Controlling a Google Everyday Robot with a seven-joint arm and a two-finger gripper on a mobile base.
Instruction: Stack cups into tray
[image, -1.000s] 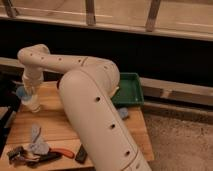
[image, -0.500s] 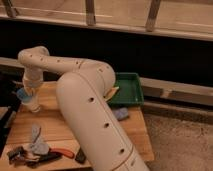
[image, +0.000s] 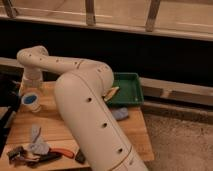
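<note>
Just below the gripper sits the blue cup, well apart from the tray. The gripper is open.

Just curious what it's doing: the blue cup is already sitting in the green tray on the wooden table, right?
No. The camera view shows the blue cup standing on the wooden table near its left edge, right by the gripper, not in the green tray at the far right.
</note>
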